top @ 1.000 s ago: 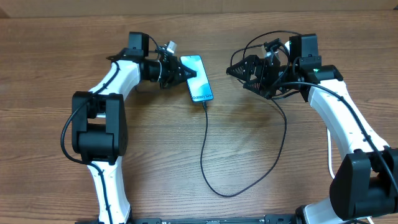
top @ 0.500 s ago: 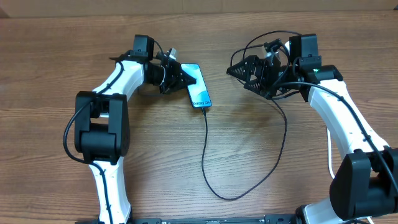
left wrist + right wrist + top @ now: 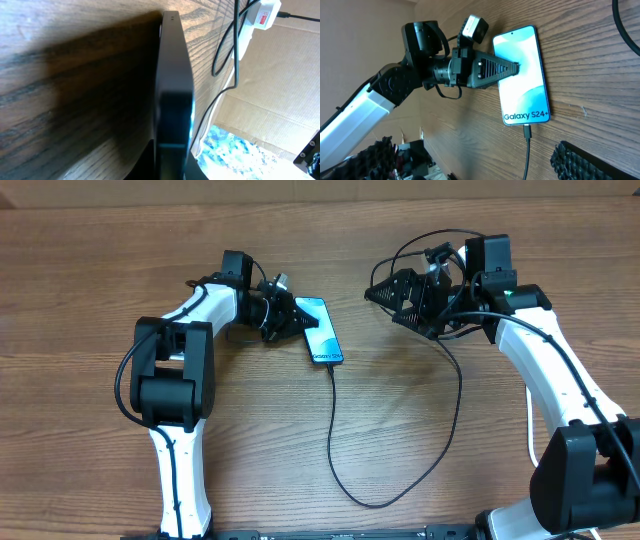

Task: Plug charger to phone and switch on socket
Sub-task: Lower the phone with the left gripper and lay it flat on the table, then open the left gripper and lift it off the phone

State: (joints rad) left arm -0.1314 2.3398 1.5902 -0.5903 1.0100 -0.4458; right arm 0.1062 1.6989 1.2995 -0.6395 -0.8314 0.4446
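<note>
The phone (image 3: pixel 320 331), its blue-white screen facing up, is at the table's middle left. My left gripper (image 3: pixel 297 319) is shut on its left edge, and one finger (image 3: pixel 496 69) lies over the screen. In the left wrist view the phone (image 3: pixel 174 75) is edge-on between my left gripper's (image 3: pixel 173 162) fingers. The charger's tip (image 3: pixel 527 131) sits in the phone's (image 3: pixel 522 82) lower end; its black cable (image 3: pixel 335 442) loops across the table to the right arm. My right gripper (image 3: pixel 386 304) hovers open right of the phone. The white socket (image 3: pixel 263 13) shows in the left wrist view.
Cardboard walls (image 3: pixel 270 105) stand behind the table's far edge. The socket's thick white lead (image 3: pixel 243 42) runs off beside the black cable (image 3: pixel 226 47). Bare wooden tabletop (image 3: pixel 260 440) lies in front of the phone, inside the cable loop.
My left gripper has carried the phone a little right and toward the front, and the left arm's elbow swung right. The cable followed. The right arm has not moved.
</note>
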